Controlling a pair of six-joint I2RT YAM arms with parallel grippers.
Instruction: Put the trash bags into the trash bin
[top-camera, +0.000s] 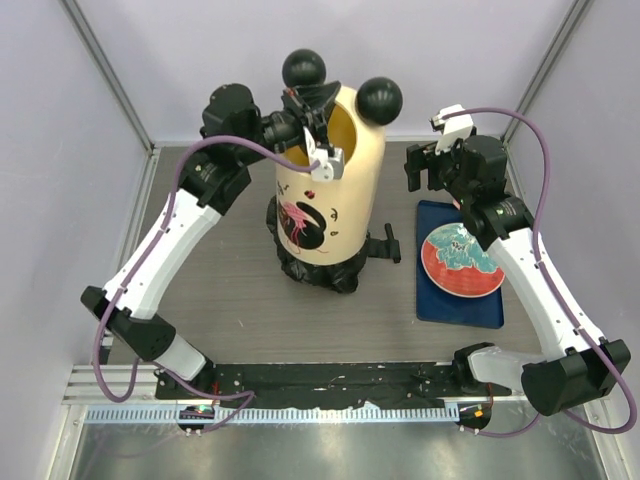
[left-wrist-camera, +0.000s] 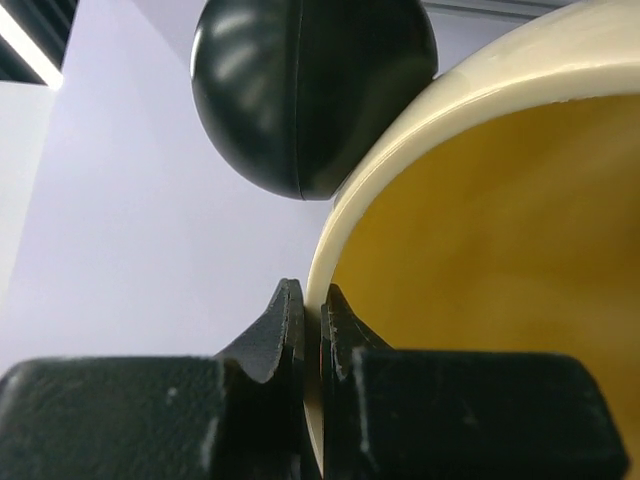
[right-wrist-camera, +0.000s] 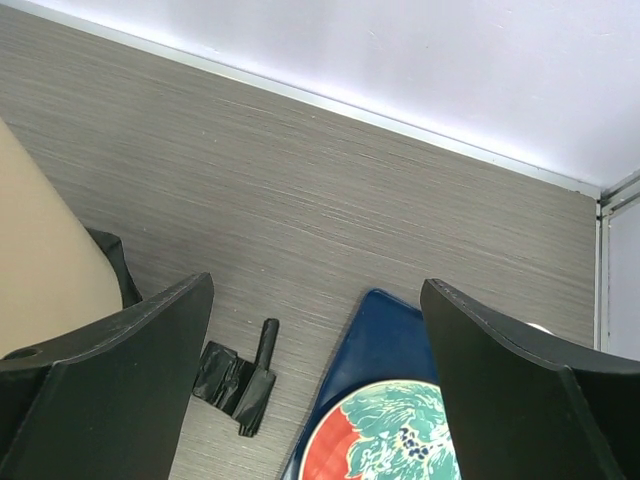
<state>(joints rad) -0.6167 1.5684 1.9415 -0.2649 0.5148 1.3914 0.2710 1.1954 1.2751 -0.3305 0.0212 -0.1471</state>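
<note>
The trash bin (top-camera: 335, 190) is a tall cream cylinder with two black ball ears, standing mid-table. My left gripper (top-camera: 318, 148) is shut on its rim; in the left wrist view the gripper (left-wrist-camera: 312, 300) pinches the cream rim (left-wrist-camera: 420, 130) just below one ear (left-wrist-camera: 310, 90), with the yellow inside at the right. A crumpled black trash bag (top-camera: 318, 272) lies around the bin's base. A small folded black bag (top-camera: 388, 243) lies to the bin's right and also shows in the right wrist view (right-wrist-camera: 238, 382). My right gripper (top-camera: 425, 170) is open and empty above the table (right-wrist-camera: 318, 290).
A blue tray (top-camera: 440, 305) with a red and teal plate (top-camera: 462, 262) lies at the right, close to the folded bag. The tray (right-wrist-camera: 385, 345) and plate (right-wrist-camera: 390, 445) also show in the right wrist view. Walls and a metal frame close off the back and sides.
</note>
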